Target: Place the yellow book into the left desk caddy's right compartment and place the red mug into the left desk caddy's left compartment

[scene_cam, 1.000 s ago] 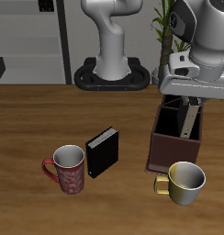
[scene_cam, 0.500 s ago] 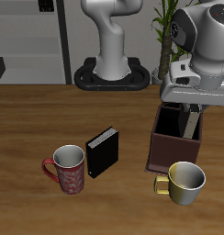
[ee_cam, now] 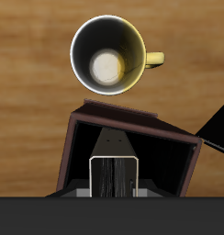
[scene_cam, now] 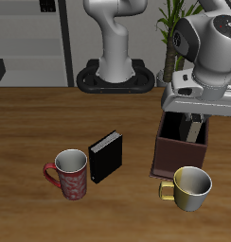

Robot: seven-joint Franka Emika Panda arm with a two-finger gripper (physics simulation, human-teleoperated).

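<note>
Hanging over the caddy (scene_cam: 181,147), the gripper (scene_cam: 194,121) points down into the box's nearer part, its fingers (scene_cam: 196,126) reaching just below the rim. Between those fingers the wrist view shows a thin upright slab with striped edges, the book (ee_cam: 115,176), being lowered into the caddy (ee_cam: 82,138). The fingers clamp the book. In the exterior view the book (scene_cam: 193,129) shows only as a pale sliver at the fingers, tilted slightly against the dark interior.

The caddy stands lengthwise toward the table's front edge, with its slanted maroon walls and open top. Which compartment holds the book cannot be told for sure; it is in the section nearer the front edge.

Just in front of the caddy's near end stands a gold mug (scene_cam: 191,186), upright; the wrist view sees straight into the same gold mug (ee_cam: 108,55) with its handle out to one side.

The red mug (scene_cam: 69,174) stands upright on the table (scene_cam: 32,123), well apart from the caddy, handle turned away from it. Just beside it, between mug and caddy, a black book (scene_cam: 105,156) stands on edge.
</note>
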